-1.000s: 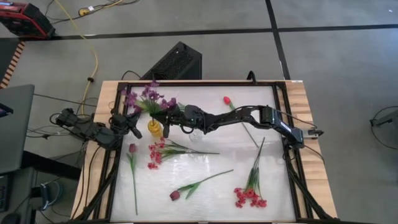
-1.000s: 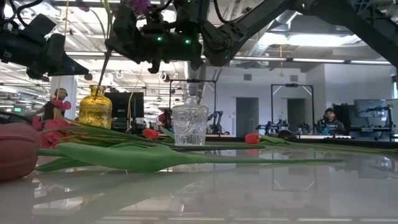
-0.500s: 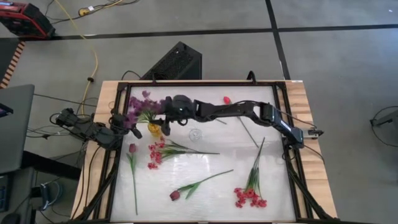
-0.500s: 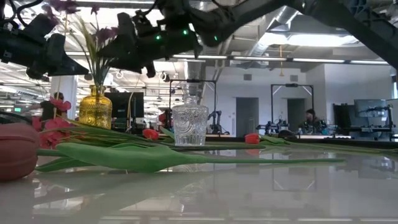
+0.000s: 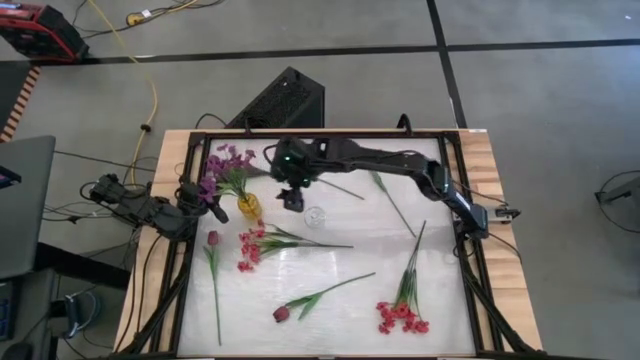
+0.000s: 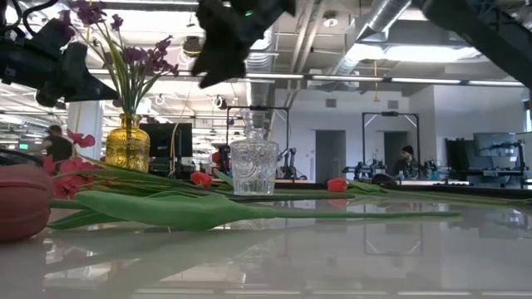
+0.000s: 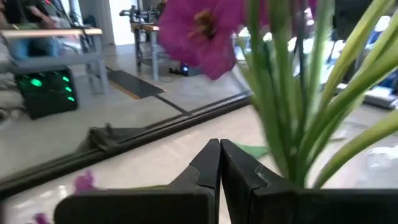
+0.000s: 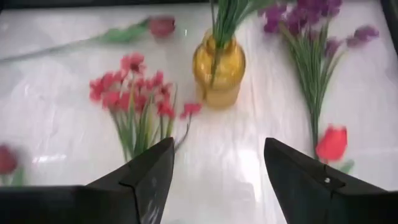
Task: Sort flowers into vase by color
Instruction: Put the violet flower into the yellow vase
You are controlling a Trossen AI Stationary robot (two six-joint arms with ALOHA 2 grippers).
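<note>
Right gripper, jaws spread and empty, hangs beside the yellow vase; purple spray hides the vase's mouth. Left gripper is pressed together.

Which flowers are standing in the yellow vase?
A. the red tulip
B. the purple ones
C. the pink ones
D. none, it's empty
B: the purple flowers stand up out of the yellow vase, while the tulips and pink sprays lie flat on the table.
</note>
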